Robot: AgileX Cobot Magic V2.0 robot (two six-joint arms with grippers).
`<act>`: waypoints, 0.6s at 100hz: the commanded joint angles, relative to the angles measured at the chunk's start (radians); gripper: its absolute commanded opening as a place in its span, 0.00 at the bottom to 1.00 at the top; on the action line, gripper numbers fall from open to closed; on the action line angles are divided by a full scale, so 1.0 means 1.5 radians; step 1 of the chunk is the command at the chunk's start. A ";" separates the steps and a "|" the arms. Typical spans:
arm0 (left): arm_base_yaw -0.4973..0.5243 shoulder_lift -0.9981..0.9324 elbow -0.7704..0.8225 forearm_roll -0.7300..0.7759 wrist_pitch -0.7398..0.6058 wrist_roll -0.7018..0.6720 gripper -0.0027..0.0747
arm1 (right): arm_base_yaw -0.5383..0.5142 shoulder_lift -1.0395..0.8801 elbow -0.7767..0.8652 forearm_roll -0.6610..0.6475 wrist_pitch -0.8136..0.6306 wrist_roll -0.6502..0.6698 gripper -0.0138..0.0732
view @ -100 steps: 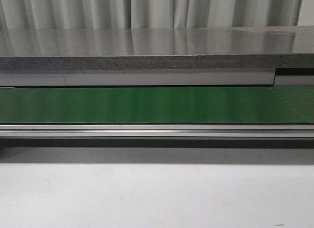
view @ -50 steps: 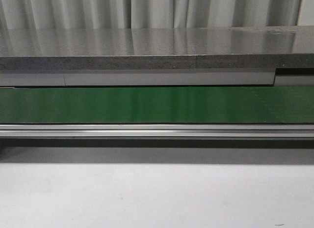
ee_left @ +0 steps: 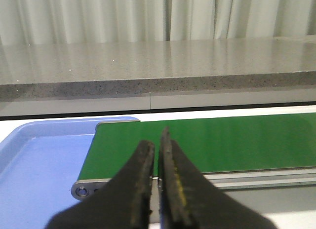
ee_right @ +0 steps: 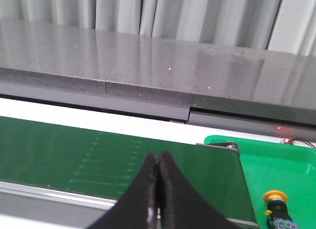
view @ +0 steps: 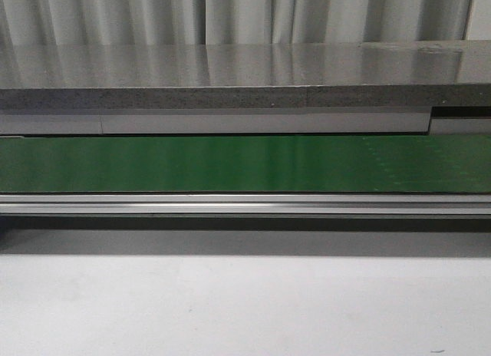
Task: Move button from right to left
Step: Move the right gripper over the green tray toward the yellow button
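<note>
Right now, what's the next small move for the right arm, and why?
Probably open the right gripper and swing it toward the button. Its fingers are pressed together and empty over the belt, while the button sits untouched in the green tray off the belt's end. The left gripper looks closed too, near the blue tray.

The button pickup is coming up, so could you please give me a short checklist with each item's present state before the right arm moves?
1. Button located: ok. The button stands in the green tray, beside the end of the green conveyor belt.
2. Button upright, yellow cap on top: ok.
3. Right gripper open for grasping: not ok, its fingers meet.
4. Right gripper over the button: not ok, it is over the belt.
5. Left gripper free: ok, nearly closed on nothing.
6. Blue tray on the left ready: cannot tell, only partly in view.
</note>
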 commanded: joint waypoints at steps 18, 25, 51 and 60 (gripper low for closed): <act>-0.003 -0.025 0.027 -0.007 -0.053 -0.007 0.04 | 0.000 0.177 -0.212 0.001 0.158 0.079 0.09; -0.003 -0.025 0.027 -0.007 -0.053 -0.007 0.04 | 0.000 0.223 -0.260 0.001 0.217 0.083 0.09; -0.003 -0.025 0.027 -0.007 -0.053 -0.007 0.04 | 0.000 0.327 -0.343 0.013 0.268 0.083 0.09; -0.003 -0.025 0.027 -0.007 -0.053 -0.007 0.04 | 0.000 0.333 -0.342 0.026 0.262 0.083 0.09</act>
